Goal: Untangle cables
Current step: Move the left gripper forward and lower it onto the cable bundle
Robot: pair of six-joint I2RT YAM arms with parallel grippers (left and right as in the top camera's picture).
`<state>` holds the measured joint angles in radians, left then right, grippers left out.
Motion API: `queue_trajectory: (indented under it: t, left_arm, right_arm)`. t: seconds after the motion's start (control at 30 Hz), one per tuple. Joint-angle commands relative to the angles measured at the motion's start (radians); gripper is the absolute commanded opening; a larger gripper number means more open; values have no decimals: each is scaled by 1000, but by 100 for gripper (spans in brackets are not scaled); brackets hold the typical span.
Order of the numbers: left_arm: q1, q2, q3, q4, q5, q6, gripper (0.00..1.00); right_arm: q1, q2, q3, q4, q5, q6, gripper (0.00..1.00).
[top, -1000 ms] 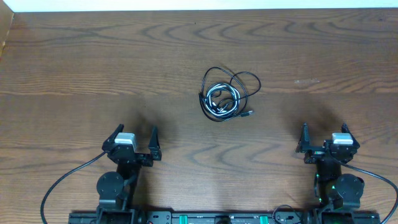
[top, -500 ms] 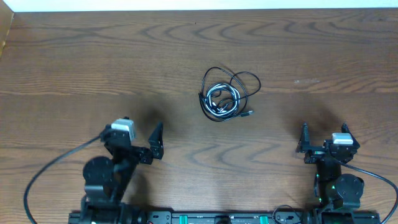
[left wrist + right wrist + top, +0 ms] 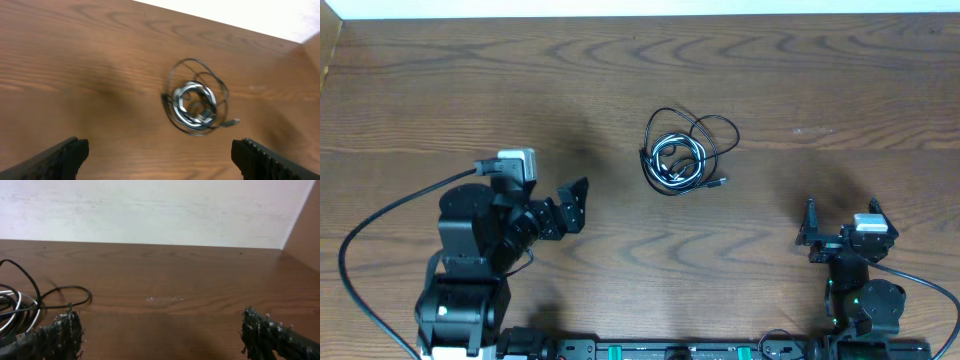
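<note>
My left gripper [image 3: 560, 208] had swung from lower left toward the cables [image 3: 682, 155] at centre — jaws wide, empty; right gripper [image 3: 842, 222] stayed parked, open. Untangling had not begun.

Dark wood, thin sheathed wires, coarse black pads.

The table [image 3: 440, 90] is brown wood with bold wavy grain, smooth with a low satin finish. The cables [image 3: 682, 155] look plastic-sheathed, mostly black with a slight gloss, and one is shiny white. The right gripper [image 3: 162, 332] has black fingers [image 3: 55, 337] with a rough, nubbly, matt surface. The wall [image 3: 150, 210] is pale, matt and faintly mottled.
</note>
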<state>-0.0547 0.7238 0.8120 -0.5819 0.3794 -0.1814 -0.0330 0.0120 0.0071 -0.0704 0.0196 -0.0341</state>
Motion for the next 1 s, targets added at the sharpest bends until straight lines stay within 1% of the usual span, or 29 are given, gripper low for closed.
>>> queue_trajectory:
  t: [0.0, 0.1, 0.2, 0.3, 0.4, 0.53, 0.7, 0.77, 0.83, 0.9, 0.97]
  left_arm:
    - [3, 32, 51, -23, 152, -24, 98]
    - [3, 42, 50, -23, 283, -24, 98]
    - [3, 65, 49, -39, 432, -100, 98]
    - [3, 74, 49, -60, 473, -140, 98]
    - [3, 84, 49, -15, 473, -218, 98]
    - [3, 105, 49, 46, 463, -451, 98]
    - [3, 122, 49, 45, 352, -801, 98]
    - [3, 124, 50, 46, 313, -922, 98]
    - [3, 123, 50, 46, 259, -1011, 98]
    - [3, 124, 51, 48, 217, -1072, 98]
    - [3, 125, 60, 50, 178, -1089, 98]
  right_arm:
    - [8, -3, -2, -3, 8, -8, 99]
    - [8, -3, -2, -3, 8, -8, 99]
    - [8, -3, -2, -3, 8, -8, 99]
    - [8, -3, -2, -3, 8, -8, 99]
    - [8, -3, -2, -3, 8, -8, 99]
    - [8, -3, -2, -3, 8, -8, 99]
    - [8, -3, -2, -3, 8, -8, 99]
    - [8, -3, -2, -3, 8, -8, 99]
    - [8, -3, -2, -3, 8, -8, 99]
    - [8, -3, -2, -3, 8, -8, 99]
    - [8, -3, -2, -3, 8, -8, 99]
